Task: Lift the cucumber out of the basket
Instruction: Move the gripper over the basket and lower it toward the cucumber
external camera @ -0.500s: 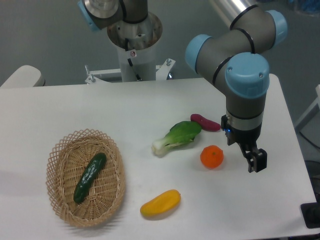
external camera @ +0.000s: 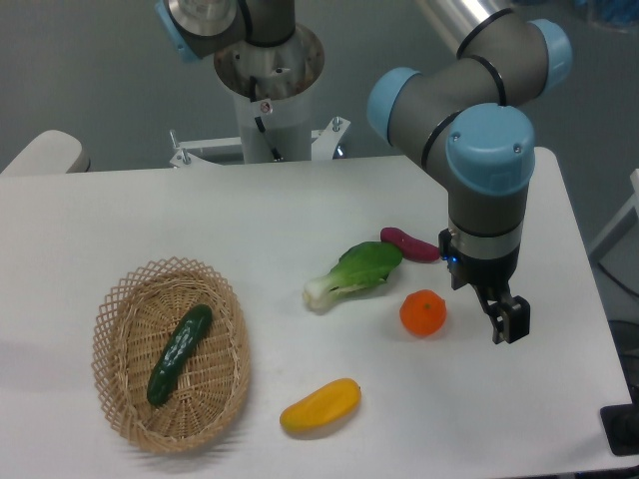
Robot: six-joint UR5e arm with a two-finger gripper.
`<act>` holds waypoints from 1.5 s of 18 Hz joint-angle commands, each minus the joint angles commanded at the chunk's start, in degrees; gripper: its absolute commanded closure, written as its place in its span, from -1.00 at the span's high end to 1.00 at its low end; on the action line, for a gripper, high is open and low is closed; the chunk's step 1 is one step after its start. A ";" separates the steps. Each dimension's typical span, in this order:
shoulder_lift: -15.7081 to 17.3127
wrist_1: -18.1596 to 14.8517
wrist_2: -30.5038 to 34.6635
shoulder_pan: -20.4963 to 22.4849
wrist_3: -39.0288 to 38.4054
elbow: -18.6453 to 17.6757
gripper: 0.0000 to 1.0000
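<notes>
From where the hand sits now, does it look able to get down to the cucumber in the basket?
Probably yes. The cucumber lies uncovered in the shallow basket, nothing over it. The hand is far across the table beside the orange; the bok choy and yellow fruit lie low between them.

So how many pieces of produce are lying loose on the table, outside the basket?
4: the bok choy mid-table, the purple sweet potato just behind it, the orange beside the gripper, and the yellow fruit near the front. None looks hidden.

Dark green cucumber lying diagonal inside oval wicker basket.
</notes>
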 joint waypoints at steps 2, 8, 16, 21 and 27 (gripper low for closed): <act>1.40 0.18 -0.37 -0.88 -9.01 -2.73 1.00; 2.73 0.26 -0.63 -9.83 -37.96 -4.50 1.00; 4.22 0.35 -1.16 -17.31 -52.36 -10.56 1.00; 1.94 0.44 -1.42 -21.71 -67.66 -11.44 1.00; 0.79 2.64 -1.07 -24.61 -71.56 -13.72 1.00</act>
